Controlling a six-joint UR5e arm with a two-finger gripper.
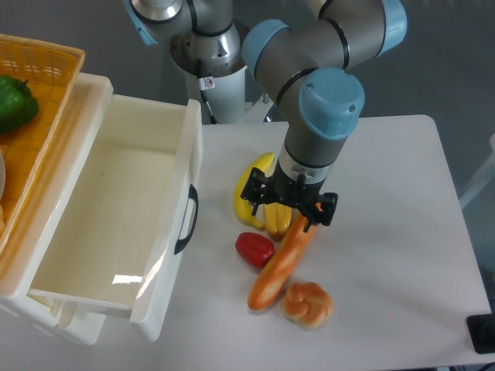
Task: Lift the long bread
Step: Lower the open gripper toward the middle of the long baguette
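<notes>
readable text: none | only marking: small round red-ringed sticker (pixel 206 83) on the robot's white base column (pixel 224 93), symbol too small to make out | arm joints, white drawer (pixel 116 224), basket (pixel 46 69): no legible label, brand or number

Arm (pixel 325 46) had grey tube links, light-blue joint caps, a silver-white base column with a small red-marked sticker and black cable; black claw (pixel 289 207) hardware under the wrist.
</notes>
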